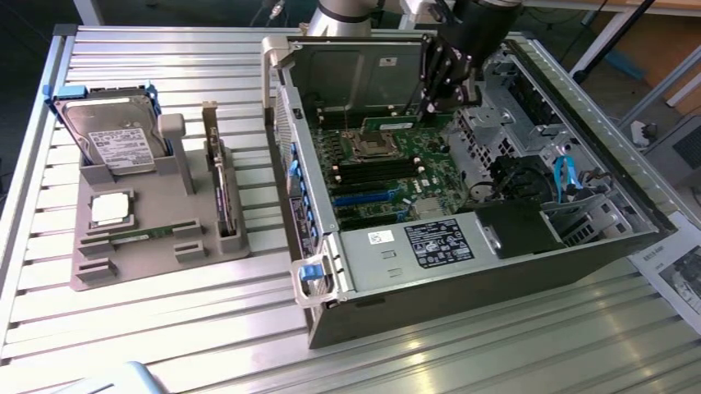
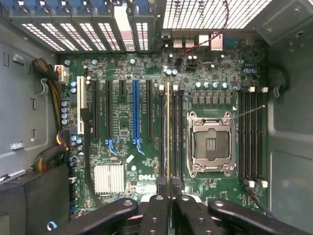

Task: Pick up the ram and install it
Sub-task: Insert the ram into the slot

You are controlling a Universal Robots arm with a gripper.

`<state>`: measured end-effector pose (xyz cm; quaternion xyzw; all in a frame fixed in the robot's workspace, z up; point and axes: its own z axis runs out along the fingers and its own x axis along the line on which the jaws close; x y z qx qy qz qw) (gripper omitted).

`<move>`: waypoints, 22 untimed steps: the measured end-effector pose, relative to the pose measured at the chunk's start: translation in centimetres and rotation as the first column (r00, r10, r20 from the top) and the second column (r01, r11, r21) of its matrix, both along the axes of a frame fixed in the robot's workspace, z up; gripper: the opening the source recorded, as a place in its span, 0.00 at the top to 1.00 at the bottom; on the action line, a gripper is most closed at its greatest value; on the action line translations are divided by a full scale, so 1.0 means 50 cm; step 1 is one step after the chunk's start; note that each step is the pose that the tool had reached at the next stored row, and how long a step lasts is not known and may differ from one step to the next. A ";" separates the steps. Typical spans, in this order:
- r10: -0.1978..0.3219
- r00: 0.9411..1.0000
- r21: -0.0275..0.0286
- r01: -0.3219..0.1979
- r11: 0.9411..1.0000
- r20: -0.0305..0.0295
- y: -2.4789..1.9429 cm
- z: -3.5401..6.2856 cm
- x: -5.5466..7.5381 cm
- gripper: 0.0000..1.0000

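The ram (image 2: 168,132) is a thin green stick seen edge-on, held between my gripper's (image 2: 169,190) black fingers (image 2: 157,205). It hangs over the black memory slots (image 2: 175,132) beside the empty processor socket (image 2: 210,144), lined up along them; I cannot tell whether it touches a slot. In the exterior view my gripper (image 1: 436,98) reaches down into the open computer case (image 1: 526,271), above the green motherboard (image 1: 383,176). A second green stick (image 1: 143,235) lies in the grey parts holder (image 1: 164,254) on the exterior view's left.
The grey holder also carries a hard drive (image 1: 110,139), a square silver processor chip (image 1: 110,209) and a dark expansion card (image 1: 222,193) standing on edge. Inside the case are several more memory slots (image 2: 249,139), a blue card slot (image 2: 135,112), a silver heatsink (image 2: 108,178) and cable bundles (image 2: 54,147).
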<state>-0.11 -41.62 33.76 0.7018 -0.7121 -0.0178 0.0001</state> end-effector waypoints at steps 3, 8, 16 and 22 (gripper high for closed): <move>0.000 1.000 0.000 0.000 1.000 0.000 0.0005 -0.018 0.000 0.88; 0.000 1.000 0.000 0.000 1.000 0.000 0.0012 -0.040 0.000 0.88; -0.001 1.000 0.000 0.001 1.000 0.001 0.0027 -0.076 0.000 0.88; -0.002 1.000 0.000 0.002 1.000 0.001 0.0035 -0.103 0.000 0.88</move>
